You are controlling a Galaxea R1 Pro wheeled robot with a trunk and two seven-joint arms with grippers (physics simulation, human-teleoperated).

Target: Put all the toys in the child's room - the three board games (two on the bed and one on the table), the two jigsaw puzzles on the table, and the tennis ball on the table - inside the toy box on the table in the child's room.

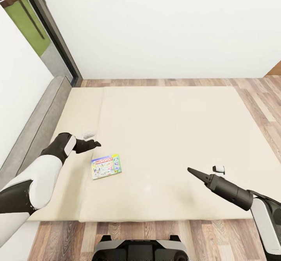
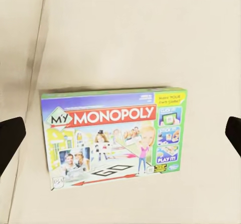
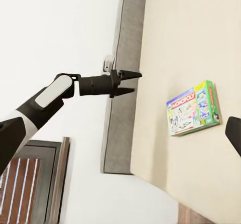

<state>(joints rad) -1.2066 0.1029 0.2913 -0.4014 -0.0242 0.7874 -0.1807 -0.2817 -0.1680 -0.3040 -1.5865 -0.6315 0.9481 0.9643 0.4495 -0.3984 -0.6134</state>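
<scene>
board game [image 1: 106, 166] flat on bed [image 1: 164, 136] | left pincer [image 1: 93, 144] above, apart

1 board game [image 1: 106, 166], a "My Monopoly" box, on 1 cream bed [image 1: 164, 128]. 2 robot arms in head view, each w/ 1 gripper: left gripper [image 1: 93, 144], right gripper [image 1: 192, 171]. 1 window [image 1: 27, 23] at left wall.

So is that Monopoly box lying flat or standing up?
Flat. The Monopoly box lies cover-up on the bed, its whole printed front facing the left wrist camera.
</scene>
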